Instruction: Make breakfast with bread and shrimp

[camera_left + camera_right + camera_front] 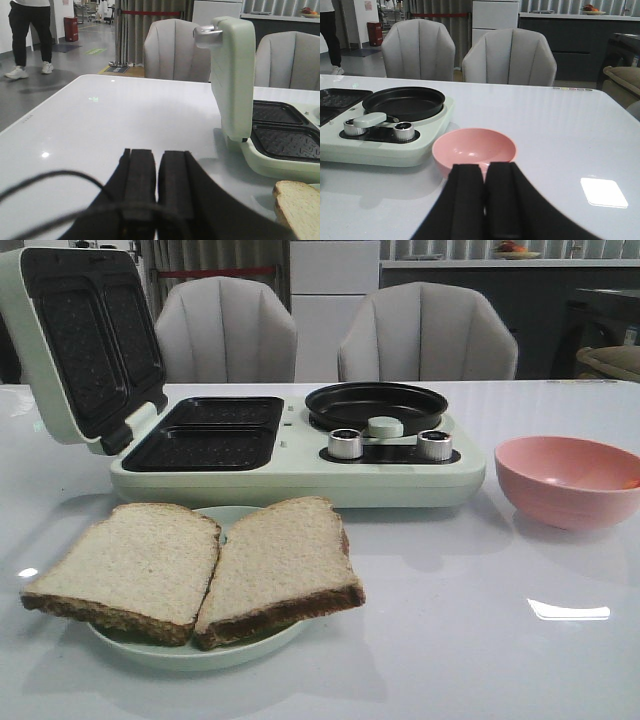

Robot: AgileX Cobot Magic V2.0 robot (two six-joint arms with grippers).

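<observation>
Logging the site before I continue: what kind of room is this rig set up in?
Probably a lab or showroom staged as a dining area, not a home kitchen: a white table with a breakfast maker, padded chairs, and an open floor where a person stands beside a barrier belt.

You see only a corner of one bread slice at the left wrist view's edge; the pink bowl shows only a bit of orange inside.
</observation>
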